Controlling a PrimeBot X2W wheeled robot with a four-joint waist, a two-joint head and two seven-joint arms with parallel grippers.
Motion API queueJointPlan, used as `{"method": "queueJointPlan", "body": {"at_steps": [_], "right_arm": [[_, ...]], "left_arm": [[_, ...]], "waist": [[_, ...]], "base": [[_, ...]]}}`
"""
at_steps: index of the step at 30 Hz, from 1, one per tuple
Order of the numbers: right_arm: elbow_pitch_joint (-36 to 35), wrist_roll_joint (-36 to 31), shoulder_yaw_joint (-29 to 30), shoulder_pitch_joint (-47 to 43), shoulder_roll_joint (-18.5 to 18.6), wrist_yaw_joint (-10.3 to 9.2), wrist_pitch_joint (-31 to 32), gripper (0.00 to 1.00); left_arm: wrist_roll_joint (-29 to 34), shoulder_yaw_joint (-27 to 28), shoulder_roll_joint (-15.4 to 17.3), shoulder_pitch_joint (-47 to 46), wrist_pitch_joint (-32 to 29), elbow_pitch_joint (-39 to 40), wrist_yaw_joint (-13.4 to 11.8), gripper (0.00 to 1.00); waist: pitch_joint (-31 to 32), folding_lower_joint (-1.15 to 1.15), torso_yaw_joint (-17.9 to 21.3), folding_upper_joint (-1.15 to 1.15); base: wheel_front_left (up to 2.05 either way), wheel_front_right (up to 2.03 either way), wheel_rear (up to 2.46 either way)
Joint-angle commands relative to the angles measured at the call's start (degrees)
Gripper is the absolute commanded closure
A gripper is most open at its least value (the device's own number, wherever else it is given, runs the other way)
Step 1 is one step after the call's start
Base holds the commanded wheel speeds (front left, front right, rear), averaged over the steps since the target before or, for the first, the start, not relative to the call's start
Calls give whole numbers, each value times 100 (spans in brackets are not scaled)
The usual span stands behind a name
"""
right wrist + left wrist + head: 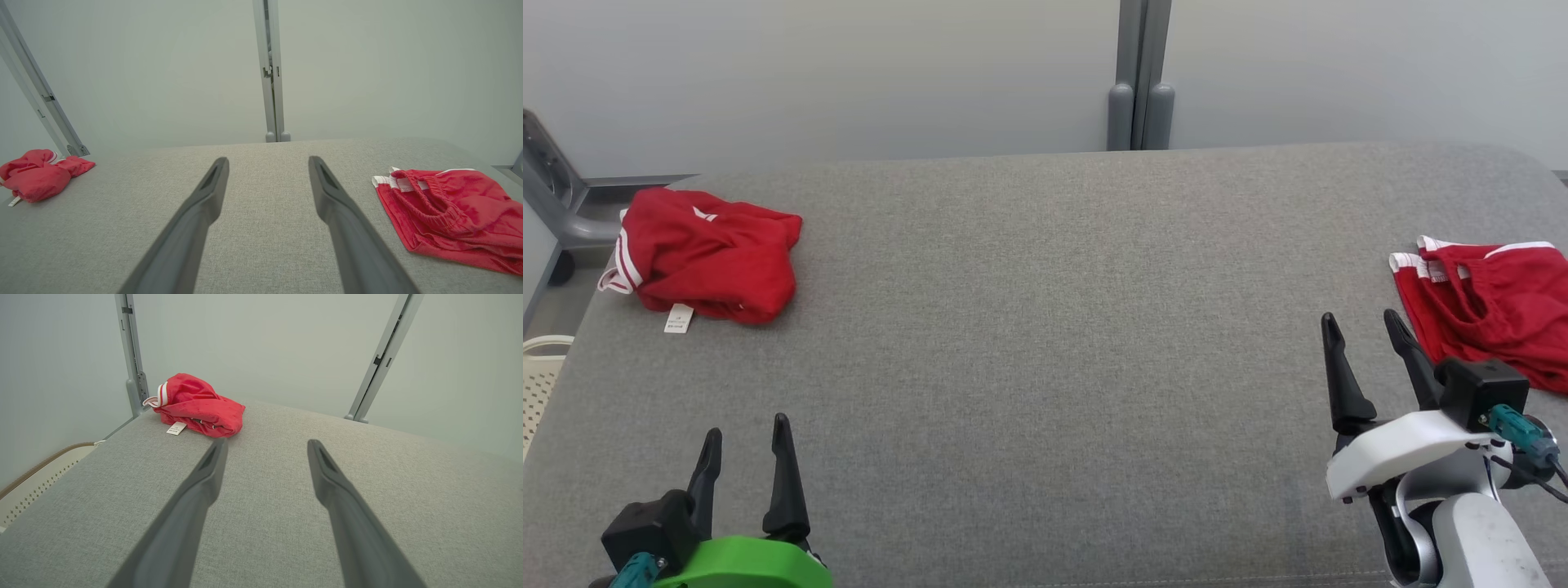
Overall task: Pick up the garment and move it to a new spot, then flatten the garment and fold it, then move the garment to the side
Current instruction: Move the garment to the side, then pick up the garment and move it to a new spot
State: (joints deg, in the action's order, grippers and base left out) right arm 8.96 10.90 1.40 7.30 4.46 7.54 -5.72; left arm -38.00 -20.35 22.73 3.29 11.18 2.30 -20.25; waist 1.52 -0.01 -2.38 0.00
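Found the left gripper (747, 425) low over the near left of the grey padded table (1045, 343), fingers spread to a moderate gap and gripping nothing. Found the right gripper (1361, 317) a little further up on the near right, likewise spread and empty, just beside the folded red shorts (1494, 302) but not touching them. Judged both poses as readiness or rest: parted, pointed away from the body, clear of cloth.

Spotted the crumpled red garment (711, 257) at the far left corner, well apart from both grippers, bunched into a lump with white-striped trim turned outward. Took this for the piece awaiting pick-up, being neither flattened nor folded and lying on the left arm's side; in the left wrist view, lay ahead and slightly left of the fingers. Took the shorts, laid flat with the elastic waistband uppermost near the table's right edge, for a piece already folded and put aside. Could not settle from these views alone which of the two the task meant. Noted the broad bare middle as the likely spot for spreading and folding.

Noted a white perforated basket (543, 376) beyond the left edge, below table level, purpose unclear.

Read nothing for certain. Saw a white care tag (678, 318) hanging from the crumpled garment's near side onto the table, print too small to make out. Saw a small white mark (704, 215) on its upper face, perhaps a logo, not identifiable. Found no legible brand on the shorts or the grippers.
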Motion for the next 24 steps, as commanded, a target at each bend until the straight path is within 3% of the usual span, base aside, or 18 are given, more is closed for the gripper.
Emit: {"method": "queueJointPlan", "body": {"at_steps": [1,9,24], "right_arm": [[-152,-63,40,-127,-10,-9,61,0],[-786,-115,36,-573,-149,-9,420,0],[-927,124,-85,-743,-150,-9,562,0]], "left_arm": [[37,14,53,89,10,28,-26,0],[-51,0,45,160,54,-73,63,0],[-50,-103,66,-20,-5,-199,137,0]], "waist": [[30,1,-25,0],[113,1,-31,0],[129,1,-6,0]], "base": [[0,0,0],[0,0,0],[0,0,0]]}}
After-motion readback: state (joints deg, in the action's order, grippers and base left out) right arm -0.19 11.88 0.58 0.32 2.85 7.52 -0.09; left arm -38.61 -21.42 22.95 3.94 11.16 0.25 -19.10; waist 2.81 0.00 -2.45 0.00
